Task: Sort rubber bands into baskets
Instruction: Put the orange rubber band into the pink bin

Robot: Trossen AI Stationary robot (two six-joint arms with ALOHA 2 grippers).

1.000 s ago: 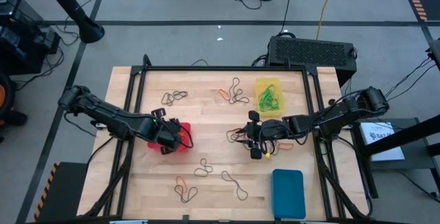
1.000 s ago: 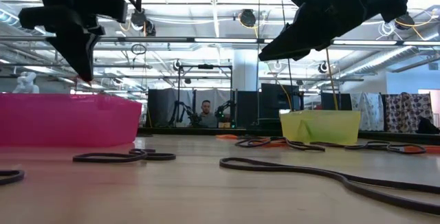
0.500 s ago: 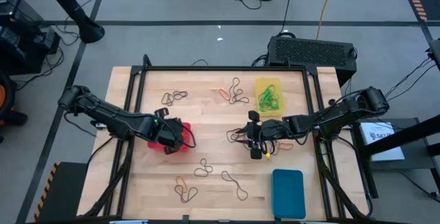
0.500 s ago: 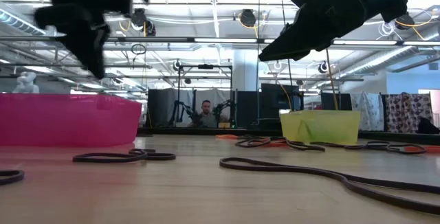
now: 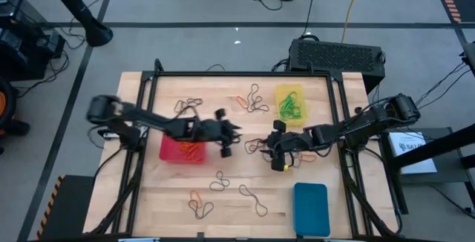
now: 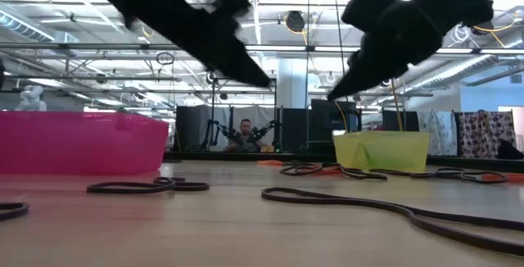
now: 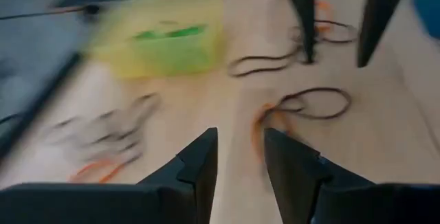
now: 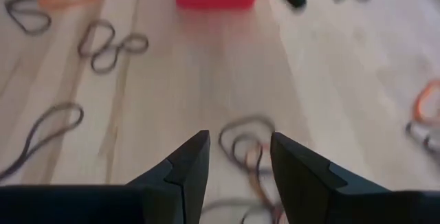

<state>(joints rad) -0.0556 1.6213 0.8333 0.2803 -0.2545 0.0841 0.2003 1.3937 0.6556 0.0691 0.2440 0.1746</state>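
Reaching mid-frame in the high view, left end effector [image 5: 225, 139] is spread and empty, right of the red basket [image 5: 180, 151]. Right end effector [image 5: 276, 155] is spread too, over a band tangle [image 5: 256, 146] centre-right. Yellow basket [image 5: 290, 102] upper right holds green bands; blue basket [image 5: 311, 208] lower right. Best approach: drop onto one single loop, orange [image 7: 262, 117] for red, avoid the tangle and the other arm.

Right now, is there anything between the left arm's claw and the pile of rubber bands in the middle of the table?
Nothing visible. The left end effector, open and empty, hangs just right of the red basket. Only bare table lies between it and the bands, where the right end effector already hovers.
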